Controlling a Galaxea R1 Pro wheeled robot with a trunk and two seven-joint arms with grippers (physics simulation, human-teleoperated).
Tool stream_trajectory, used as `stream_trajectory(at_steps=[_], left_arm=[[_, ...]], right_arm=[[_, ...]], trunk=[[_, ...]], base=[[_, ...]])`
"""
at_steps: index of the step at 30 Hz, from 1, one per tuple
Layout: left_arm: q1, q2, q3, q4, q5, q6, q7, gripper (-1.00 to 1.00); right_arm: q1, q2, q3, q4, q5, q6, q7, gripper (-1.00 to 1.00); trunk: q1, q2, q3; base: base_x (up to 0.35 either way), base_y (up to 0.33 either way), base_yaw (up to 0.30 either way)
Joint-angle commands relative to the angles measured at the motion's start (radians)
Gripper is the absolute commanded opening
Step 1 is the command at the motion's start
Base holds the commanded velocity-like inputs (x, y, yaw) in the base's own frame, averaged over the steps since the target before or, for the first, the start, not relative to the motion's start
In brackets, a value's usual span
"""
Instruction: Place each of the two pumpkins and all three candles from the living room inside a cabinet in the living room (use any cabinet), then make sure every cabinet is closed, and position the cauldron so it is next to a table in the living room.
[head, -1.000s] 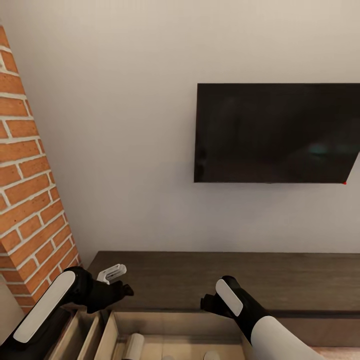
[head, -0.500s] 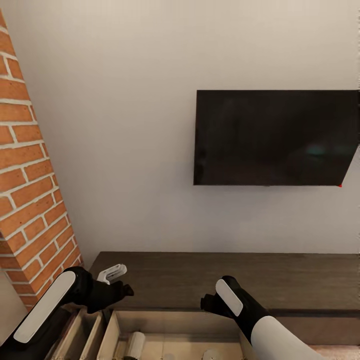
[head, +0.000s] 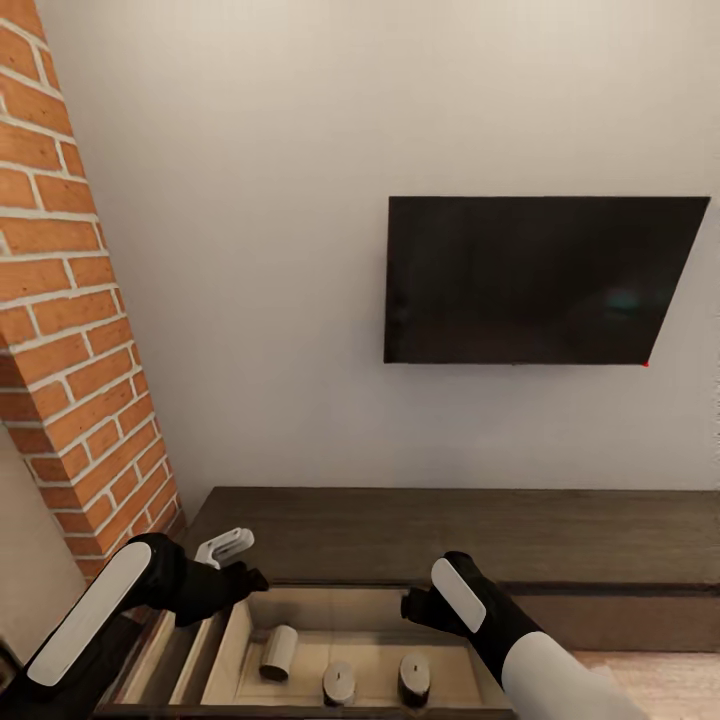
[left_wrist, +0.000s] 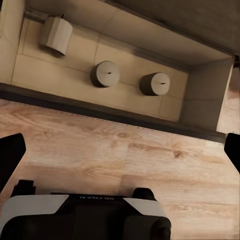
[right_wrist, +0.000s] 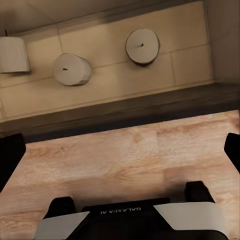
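- Where the long dark-brown cabinet (head: 420, 535) runs along the wall below a black TV (head: 540, 280), open at its left compartment, pale inside.
- Three candles there: one lying on its side (head: 277, 652), two standing upright (head: 339, 681) (head: 414, 676), each apart from the others.
- Left hand (head: 240, 562) above the opening: spread wide, empty.
- Right hand (head: 408, 607) beside it: fingertips far apart in the wrist view, empty.
- Brick column (head: 70, 330) at left.

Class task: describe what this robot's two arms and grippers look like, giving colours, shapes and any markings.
Both arms are black with rounded white shell panels. The left gripper has pale grey fingers; the right gripper looks black. In the wrist views, each gripper body is white and black with small lettering.
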Motion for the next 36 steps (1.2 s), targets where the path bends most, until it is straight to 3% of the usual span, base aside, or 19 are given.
stream_trajectory(at_steps=[1,36], left_arm=[[-0.001,0.001,-0.001,-0.001,0.008,0.004,0.011,1.00],[-0.001,0.003,-0.001,-0.004,0.008,0.004,0.009,1.00]], right_arm=[[-0.001,-0.001,0.004,-0.001,-0.010,0.000,-0.010,1.00],[-0.001,-0.001,0.003,-0.001,-0.011,0.001,-0.010,1.00]], trunk=[[-0.004,0.006,0.002],[-0.012,0.020,0.008]], base=[[-0.315,0.000,0.000],[-0.324,0.000,0.000]])
